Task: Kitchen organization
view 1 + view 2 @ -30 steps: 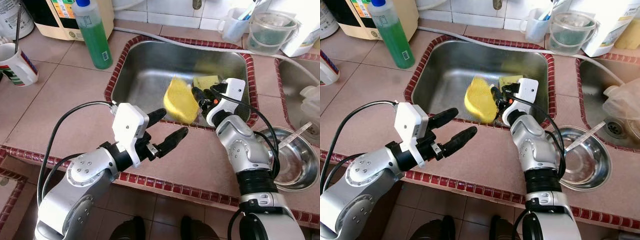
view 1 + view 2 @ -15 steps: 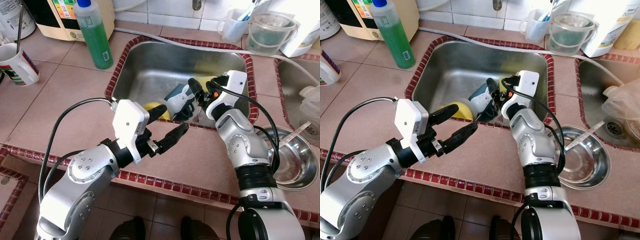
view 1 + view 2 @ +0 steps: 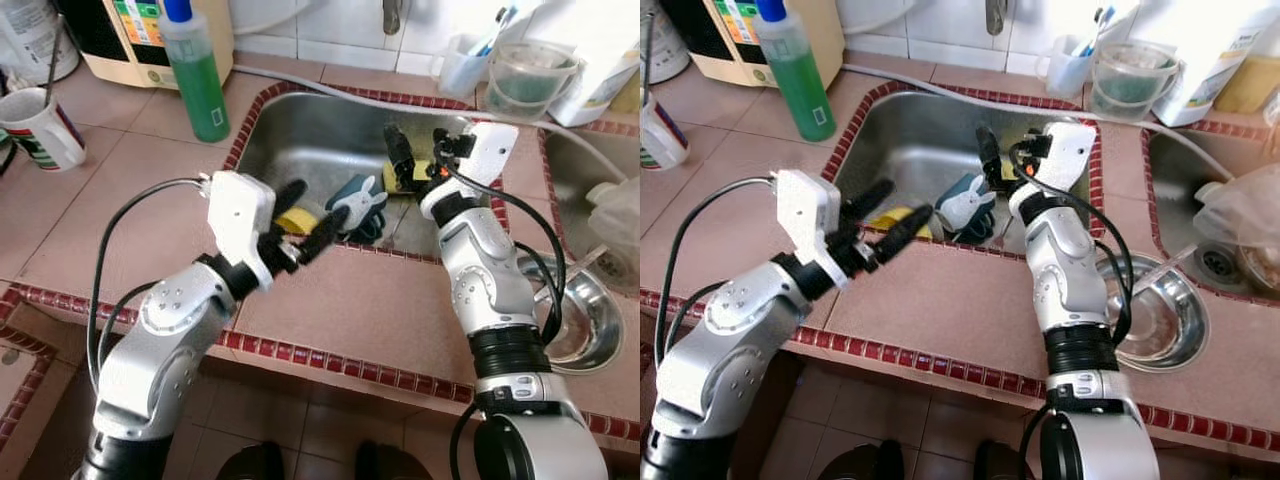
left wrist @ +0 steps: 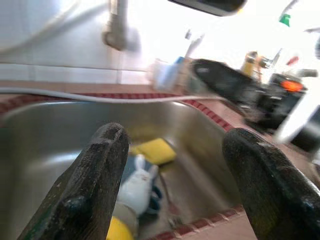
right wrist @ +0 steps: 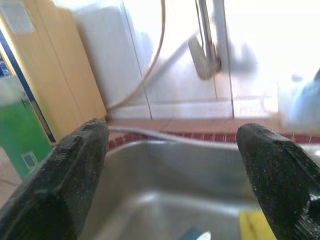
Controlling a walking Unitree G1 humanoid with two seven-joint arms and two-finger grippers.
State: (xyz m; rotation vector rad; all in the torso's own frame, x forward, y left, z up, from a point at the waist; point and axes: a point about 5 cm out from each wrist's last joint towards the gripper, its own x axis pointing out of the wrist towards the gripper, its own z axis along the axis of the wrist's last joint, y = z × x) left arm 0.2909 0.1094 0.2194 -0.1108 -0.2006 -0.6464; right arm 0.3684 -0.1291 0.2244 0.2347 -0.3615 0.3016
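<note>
The left gripper (image 3: 305, 222) hovers at the sink's (image 3: 300, 120) near rim, fingers spread and empty. Just past it in the basin lie a yellow sponge (image 3: 293, 221) and a small rabbit toy (image 3: 357, 205), light and probably wet; I'd pinch its body. Farther in, the right gripper (image 3: 420, 160) hangs spread, empty.

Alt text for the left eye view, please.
Two open grippers hover at a steel sink: the left gripper over its near rim, the right gripper above the basin. Inside lie a blue-and-white bunny toy and yellow sponges.
</note>
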